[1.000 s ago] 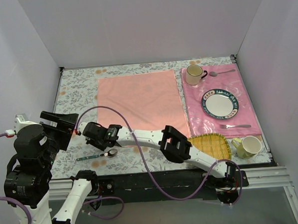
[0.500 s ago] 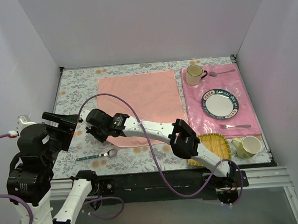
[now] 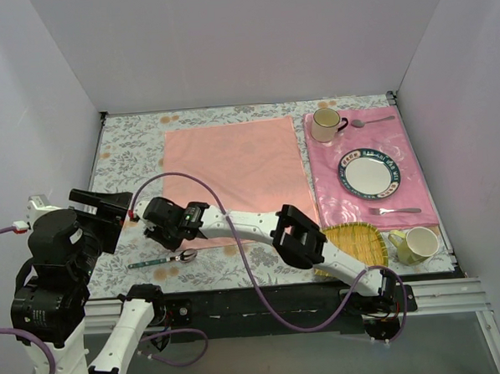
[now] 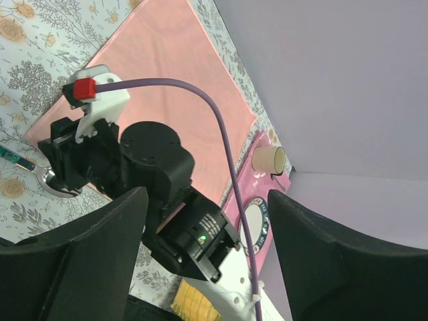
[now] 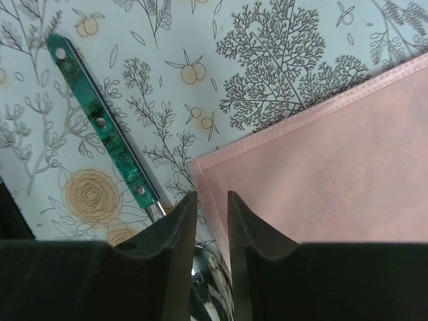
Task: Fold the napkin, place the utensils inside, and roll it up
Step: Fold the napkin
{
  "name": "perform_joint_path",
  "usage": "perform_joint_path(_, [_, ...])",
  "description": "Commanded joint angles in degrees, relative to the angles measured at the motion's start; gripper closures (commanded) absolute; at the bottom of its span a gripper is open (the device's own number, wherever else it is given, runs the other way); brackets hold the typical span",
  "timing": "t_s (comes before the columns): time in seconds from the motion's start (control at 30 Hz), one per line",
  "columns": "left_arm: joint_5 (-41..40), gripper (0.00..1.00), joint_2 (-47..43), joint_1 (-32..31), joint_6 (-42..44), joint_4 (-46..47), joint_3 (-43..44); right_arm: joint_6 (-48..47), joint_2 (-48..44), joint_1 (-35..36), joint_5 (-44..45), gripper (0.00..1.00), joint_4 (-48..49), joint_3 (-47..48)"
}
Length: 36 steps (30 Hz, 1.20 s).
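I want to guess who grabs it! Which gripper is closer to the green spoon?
Right. The right gripper hangs just over the spoon, by its bowl end. The left gripper hovers farther off, to the spoon's left.

Right arm (image 3: 244, 227) bars the napkin's (image 3: 232, 167) near edge.

**Three lenses, one corner of cloth**

Top camera first: high up behind the arm bases, looking forward and down, far enough off to take in the whole floral-printed bench (image 3: 131, 151). Over to the left wrist: raised and tilted, peering across at middle range past its own blurred left fingers (image 4: 73, 254), with the glossy salmon-pink satin napkin (image 4: 174, 73) at upper left. Right wrist: very close, facing down at a slant between its right fingers (image 5: 167, 241). All three share the napkin's near-left corner and the small silver-bowled spoon with a slim teal-green handle (image 5: 100, 127) beside it.
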Motion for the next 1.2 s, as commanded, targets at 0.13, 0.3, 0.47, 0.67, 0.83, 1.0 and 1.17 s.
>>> perform_joint_path(0.13, [-0.2, 0.29, 0.4, 0.4, -0.5, -0.6, -0.8, -5.1, 1.8, 1.2, 4.6, 0.55, -0.5, 1.7])
perform_joint_path(0.3, [0.3, 0.29, 0.7, 0.4, -0.5, 0.4, -1.5, -6.3, 2.5, 1.5, 5.3, 0.53, -0.4, 3.3])
perform_joint_path(0.47, [0.4, 0.29, 1.2, 0.4, -0.4, 0.9, -1.8, -6.5, 2.7, 2.1, 6.2, 0.53, 0.0, 4.1])
perform_joint_path(0.67, [0.6, 0.29, 1.2, 0.4, -0.2, 1.2, -2.5, -6.5, 2.7, 2.2, 5.6, 0.54, 1.0, 4.8])
perform_joint_path(0.83, [0.7, 0.28, 1.5, 0.4, 0.5, 1.7, -2.2, -6.5, 3.8, 2.7, 4.9, 0.53, 1.1, 5.5])
perform_joint_path(1.0, [0.6, 0.27, 1.8, 0.3, 1.0, 1.2, -1.5, -6.5, 5.2, 3.0, 4.9, 0.49, 1.7, 5.7])
perform_joint_path(1.17, [0.5, 0.27, 1.8, 0.4, 1.3, 0.4, -0.7, -6.5, 6.7, 2.9, 5.6, 0.48, 1.8, 5.5])
